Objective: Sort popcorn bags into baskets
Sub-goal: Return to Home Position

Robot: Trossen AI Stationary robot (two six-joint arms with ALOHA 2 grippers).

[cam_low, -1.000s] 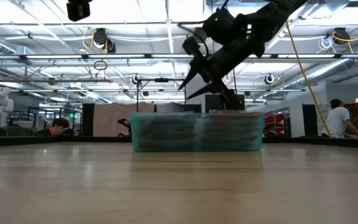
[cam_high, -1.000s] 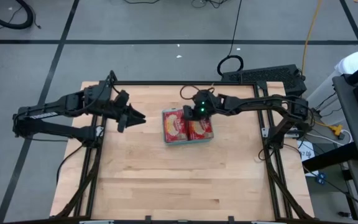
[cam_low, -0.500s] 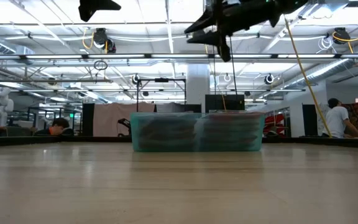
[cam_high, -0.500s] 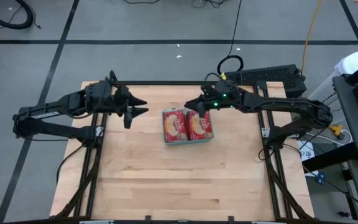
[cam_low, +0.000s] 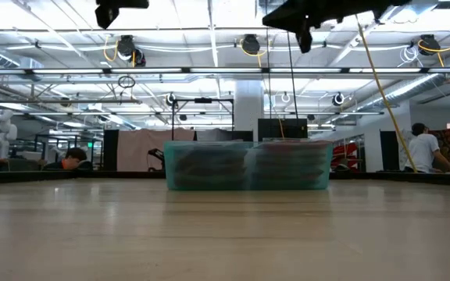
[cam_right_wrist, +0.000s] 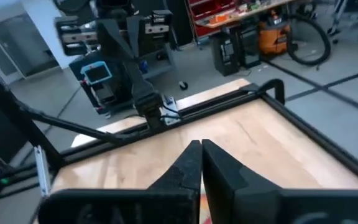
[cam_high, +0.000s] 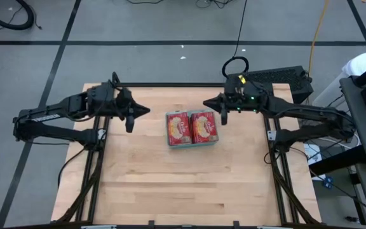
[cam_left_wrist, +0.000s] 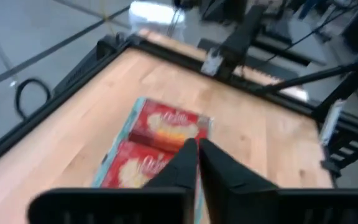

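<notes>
A shallow teal basket (cam_high: 192, 145) stands on the far middle of the wooden table, seen from the side as a translucent teal wall (cam_low: 248, 165). Two red popcorn bags (cam_high: 178, 129) (cam_high: 203, 127) lie flat in it side by side, cream pictures up. The left wrist view shows them too (cam_left_wrist: 166, 124). My left gripper (cam_high: 147, 110) hovers shut, left of the basket and high above the table. My right gripper (cam_high: 206, 103) hovers shut just beyond the basket's far right corner, also high. Both sets of fingertips meet with nothing between them (cam_left_wrist: 196, 149) (cam_right_wrist: 201, 149).
A black frame (cam_high: 170, 84) runs round the table. Bare wood (cam_high: 183, 184) stretches from the basket to the near edge. A keyboard (cam_high: 272, 76) and a coiled cable (cam_high: 235, 65) lie beyond the far right corner. People (cam_low: 424, 148) show in the room behind.
My right gripper has risen from just over the basket and drawn back toward the table's far right, rolling its wrist and shutting with nothing in it. My left gripper has stayed in place, rolled a little and shut. The bags have not moved.
</notes>
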